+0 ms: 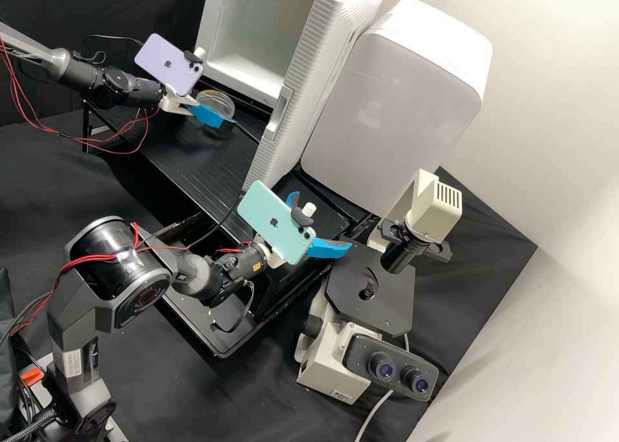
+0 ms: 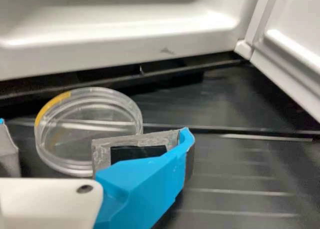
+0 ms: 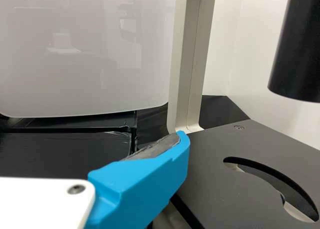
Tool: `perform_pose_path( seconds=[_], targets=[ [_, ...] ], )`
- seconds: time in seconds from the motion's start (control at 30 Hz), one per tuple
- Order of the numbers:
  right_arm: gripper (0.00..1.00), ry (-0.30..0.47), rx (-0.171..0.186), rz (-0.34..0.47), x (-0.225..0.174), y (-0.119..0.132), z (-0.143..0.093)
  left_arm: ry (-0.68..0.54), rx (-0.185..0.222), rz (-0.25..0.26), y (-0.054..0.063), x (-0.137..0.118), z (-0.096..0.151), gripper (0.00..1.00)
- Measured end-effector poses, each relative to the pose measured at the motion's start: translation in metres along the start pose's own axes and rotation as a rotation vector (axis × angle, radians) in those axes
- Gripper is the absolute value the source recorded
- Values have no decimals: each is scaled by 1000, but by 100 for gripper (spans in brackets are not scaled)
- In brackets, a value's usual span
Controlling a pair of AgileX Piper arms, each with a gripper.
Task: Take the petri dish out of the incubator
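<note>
— Where's the clear round plastic petri dish [image 2: 85,121]?
— Upper left in the high view, outside the white incubator [image 2: 125,34], on the black ribbed tray [image 2: 245,154]; the left gripper [image 2: 93,134] straddles it, fingers apart.
— Next?
— Removal looks done; withdraw without nudging it.

Clear glossy petri dish [image 2: 85,126], matt black cloth [image 1: 55,171]

— where's the petri dish [image 2: 87,126]?
— flat on the black ledge [image 2: 240,109] just outside the incubator [image 1: 258,36], close by my left pincer [image 1: 213,115]. it's clear, round and shallow, with a yellow stripe on its rim.
— and the incubator?
— white, upright, its door [image 1: 309,81] swung wide open.
</note>
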Motion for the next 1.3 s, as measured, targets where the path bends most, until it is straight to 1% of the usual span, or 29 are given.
perform_pose_path(
  seconds=[0.13, 0.97, 1.07, 1.3],
  targets=[
    [100, 0, 0, 0, 0, 0, 0, -8, -5, 11, 4, 0, 3, 100],
    [100, 0, 0, 0, 0, 0, 0, -8, -4, 10, 4, 0, 3, 100],
    [100, 0, 0, 0, 0, 0, 0, -6, -12, 5, 1, 0, 2, 100],
    [100, 0, 0, 0, 0, 0, 0, 5, 4, -15, -13, 0, -5, 100]
  ],
)
